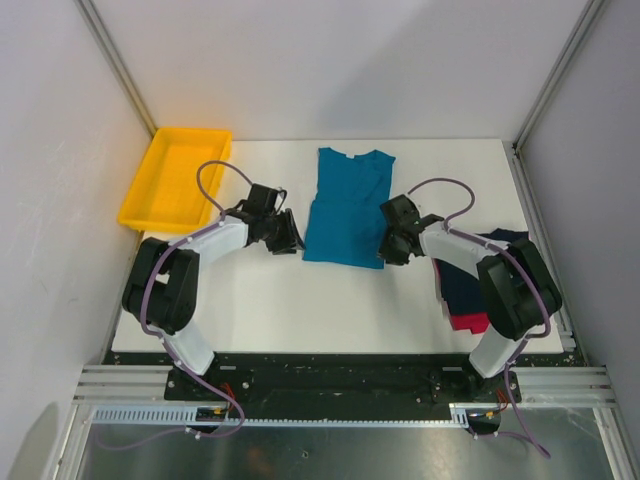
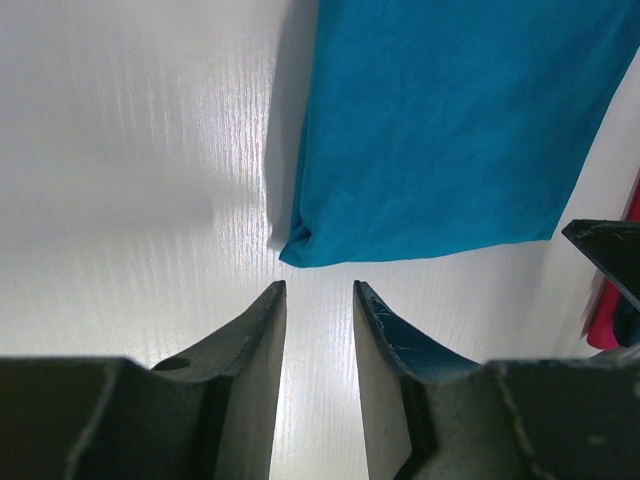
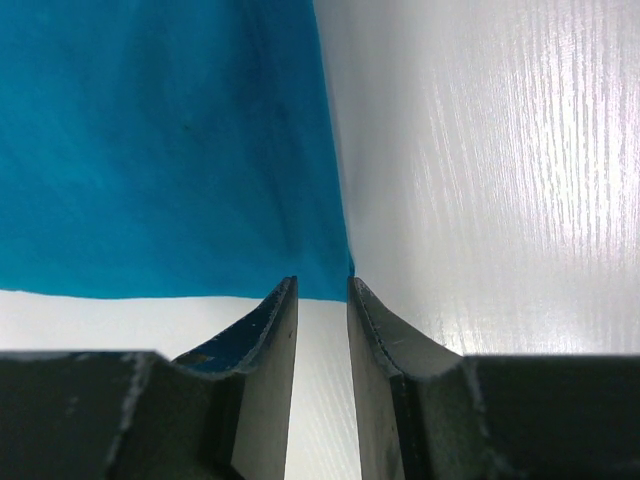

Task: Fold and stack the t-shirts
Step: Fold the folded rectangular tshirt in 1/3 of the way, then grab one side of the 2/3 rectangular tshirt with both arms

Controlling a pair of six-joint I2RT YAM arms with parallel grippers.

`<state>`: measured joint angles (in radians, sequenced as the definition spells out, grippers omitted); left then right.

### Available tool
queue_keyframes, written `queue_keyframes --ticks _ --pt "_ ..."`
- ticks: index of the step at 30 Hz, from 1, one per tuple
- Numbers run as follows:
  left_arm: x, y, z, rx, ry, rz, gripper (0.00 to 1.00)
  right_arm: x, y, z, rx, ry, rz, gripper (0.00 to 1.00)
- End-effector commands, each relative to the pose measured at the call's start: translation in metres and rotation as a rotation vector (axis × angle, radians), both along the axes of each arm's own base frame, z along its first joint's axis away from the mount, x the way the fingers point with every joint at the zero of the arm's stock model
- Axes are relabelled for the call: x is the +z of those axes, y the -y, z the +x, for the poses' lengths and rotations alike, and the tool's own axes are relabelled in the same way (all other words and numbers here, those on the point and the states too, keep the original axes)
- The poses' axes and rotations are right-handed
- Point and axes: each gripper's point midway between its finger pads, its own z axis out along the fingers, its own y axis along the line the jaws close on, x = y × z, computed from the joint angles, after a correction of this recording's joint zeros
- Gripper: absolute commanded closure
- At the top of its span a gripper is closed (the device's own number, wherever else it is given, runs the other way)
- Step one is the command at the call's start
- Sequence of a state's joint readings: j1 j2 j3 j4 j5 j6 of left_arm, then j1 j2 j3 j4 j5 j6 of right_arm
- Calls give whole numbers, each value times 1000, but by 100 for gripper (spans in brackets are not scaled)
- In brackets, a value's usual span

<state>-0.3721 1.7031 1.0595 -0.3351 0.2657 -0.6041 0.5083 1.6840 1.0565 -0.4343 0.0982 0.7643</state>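
Teal-blue t-shirt (image 1: 348,205): laid flat at the middle of the desk (image 1: 300,310), sleeves tucked in so that a narrow rectangle is formed; collar at the far end, hem at the near end.
Long axis: run from far to near, almost straight away from the arm bases, with the hem edge lying across between the two hands.
Left hand (image 1: 285,235): held just beside the near left corner of the hem. In the left wrist view the fingers (image 2: 262,330) are seen parted by a small gap with nothing between them, and the corner lies just ahead of the tips, a little to the left.
Right hand (image 1: 392,245): set at the near right corner. In the right wrist view the fingers (image 3: 285,320) are likewise parted narrowly, and the cloth corner is seen right at the tips; no cloth is seen pinched.
Nearer arm: neither by much. One corner is covered by each arm, though the right is judged the closer to its corner.
Step judged: both hem corners to be pinched, so that the hem can be carried toward the collar.
Other t-shirts: a dark navy t-shirt (image 1: 462,285) and a red-pink t-shirt (image 1: 468,322) are heaped at the right edge, under the right arm.
Yellow tray (image 1: 175,180): placed at the far left corner, well apart from the cloth.
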Motion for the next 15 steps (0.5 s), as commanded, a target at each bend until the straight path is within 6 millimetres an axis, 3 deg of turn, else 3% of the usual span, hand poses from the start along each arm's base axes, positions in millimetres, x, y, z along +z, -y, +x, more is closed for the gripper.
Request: queue_keyframes --ticks 1,7,15 --pt "4 5 0 1 18 -18 62 -15 3 5 -31 -12 -26 69" --pt "3 5 -2 1 19 -16 62 -35 4 -2 -29 -57 -53 70" --pt "-5 6 -4 9 2 -5 62 -39 7 -6 -29 -67 -66 73"
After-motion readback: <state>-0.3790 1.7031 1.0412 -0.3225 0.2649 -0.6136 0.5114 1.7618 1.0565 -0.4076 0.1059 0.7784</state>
